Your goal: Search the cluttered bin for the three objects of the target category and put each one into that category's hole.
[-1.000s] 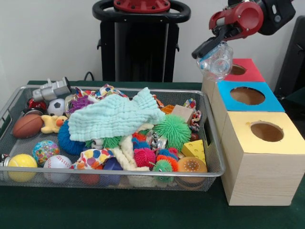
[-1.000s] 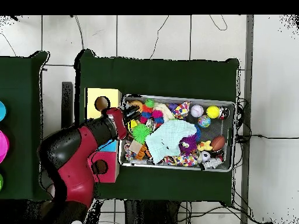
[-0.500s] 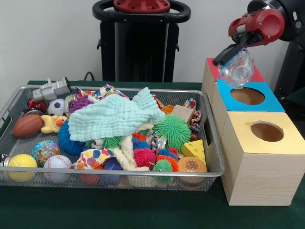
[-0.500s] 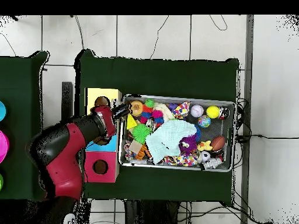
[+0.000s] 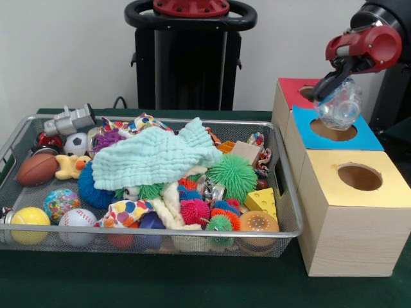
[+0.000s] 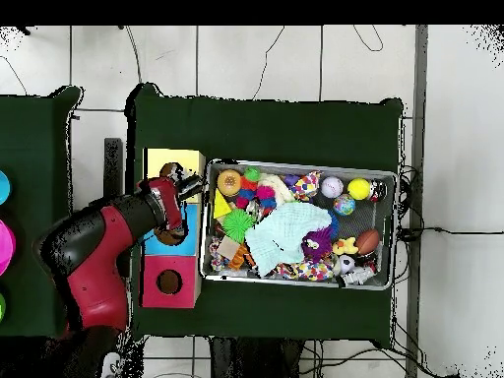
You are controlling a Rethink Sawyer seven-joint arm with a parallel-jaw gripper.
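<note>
Clear plastic, round and bubble-like, the transparent ball (image 5: 339, 106) is hanging in the tool (image 5: 329, 86) of the red and black arm (image 6: 94, 258), which is holding it from above. In the front view the ball is hovering just over the round hole of the blue-topped wooden box (image 5: 359, 140), the middle one of three boxes standing in a row at the right of the silver wire-mesh bin (image 5: 286, 192). The yellow-topped wooden box (image 5: 385, 189) is sitting nearest, and the red-topped wooden box (image 5: 292, 93) is sitting farthest.

Inside the bin many toys are lying in a heap. A pale mint folded cloth (image 5: 157, 157) is lying on top near the middle, and a green spiky rubber ball (image 5: 232, 176) is resting just to its right. At the left, a brown toy football (image 5: 36, 169) is lying against the wall, with a yellow ball (image 5: 29, 221) and a white baseball (image 5: 77, 221) sitting in the near corner. A yellow cheese-shaped wedge (image 5: 262, 202) is lying near the right wall. The bin and boxes are standing on the dark green worktop (image 5: 192, 285).
</note>
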